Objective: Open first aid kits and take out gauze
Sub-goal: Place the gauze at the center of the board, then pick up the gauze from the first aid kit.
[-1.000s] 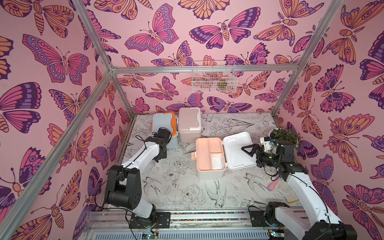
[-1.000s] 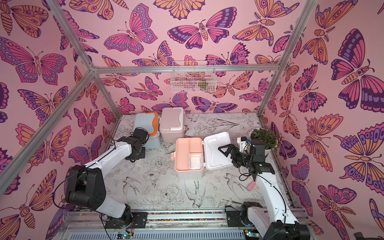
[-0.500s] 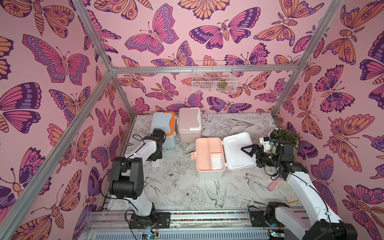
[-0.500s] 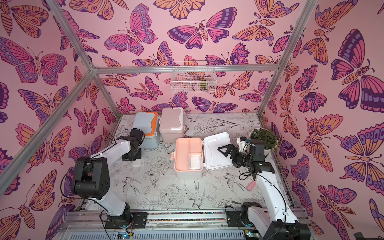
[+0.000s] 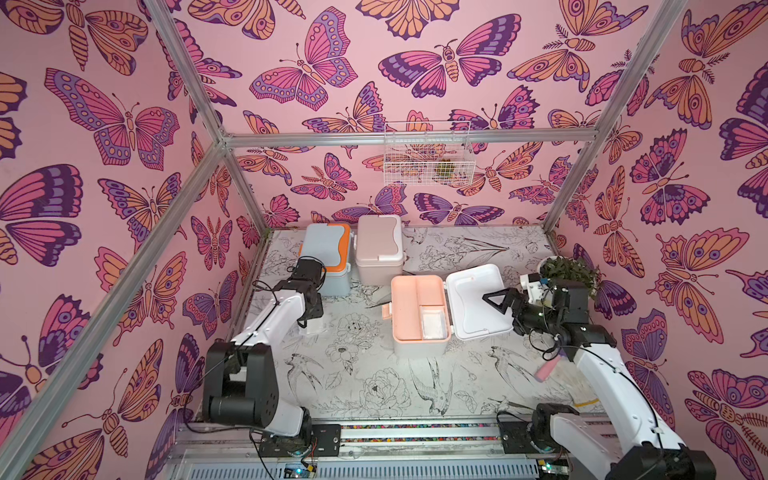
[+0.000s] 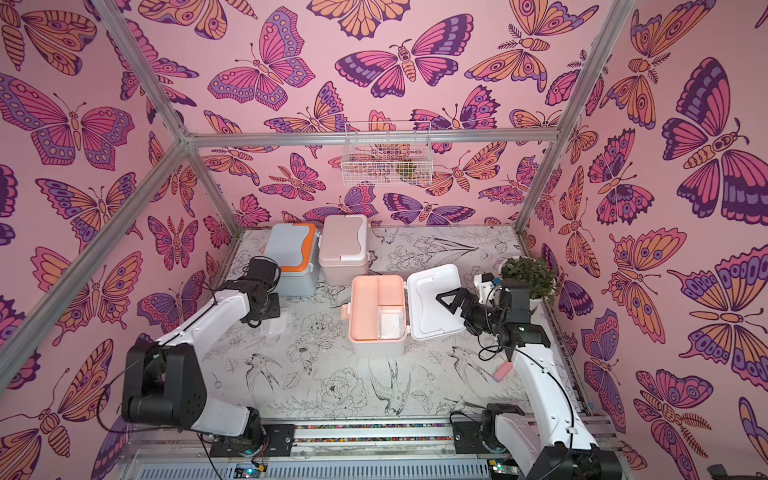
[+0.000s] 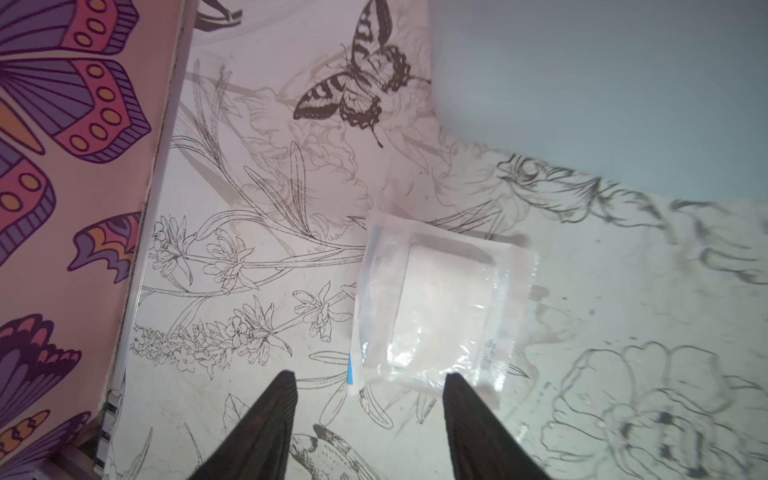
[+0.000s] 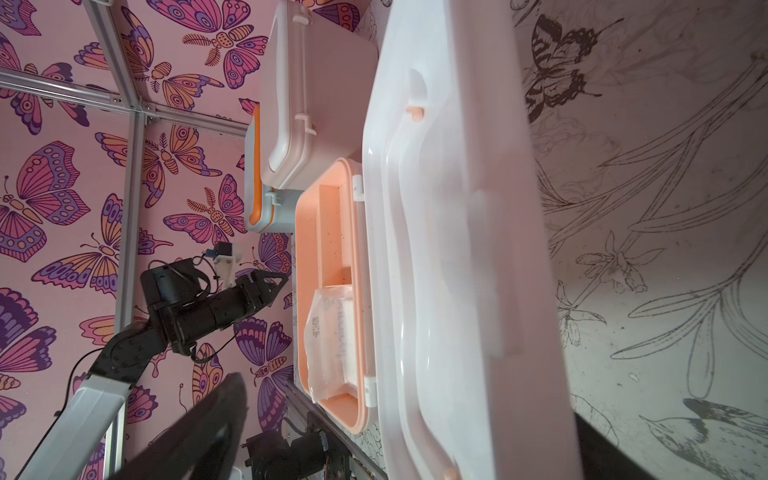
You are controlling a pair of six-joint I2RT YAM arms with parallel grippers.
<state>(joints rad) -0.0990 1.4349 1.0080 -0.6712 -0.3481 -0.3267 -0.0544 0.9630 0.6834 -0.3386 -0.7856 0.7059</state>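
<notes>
Jaws of the left gripper [image 7: 369,376] stand apart with nothing between them. One gauze packet [image 7: 436,311] lies flat on the table [image 7: 623,291] just past the fingertips and just beside the blue-grey case [image 5: 324,249]. The right gripper [image 5: 498,305] is spread wide at the outer edge of the white case's lid [image 5: 478,299]. Whether it touches that lid cannot be told.

The step in hand looks like setting down a packet taken from the white case with peach trim [image 5: 409,299], which lies open. A second gauze packet [image 5: 433,326] sits in its near compartment. The blue-grey case and the beige-pink case [image 5: 378,245] are both shut. The next move probably calls for the left arm to stay by the blue-grey case and close its jaws there again.

Only the left wrist view shows the table packet free of the fingers. In both top views the wrist hides most of it. The right wrist view shows print on the packet in the tray and the latches of the shut cases.
</notes>
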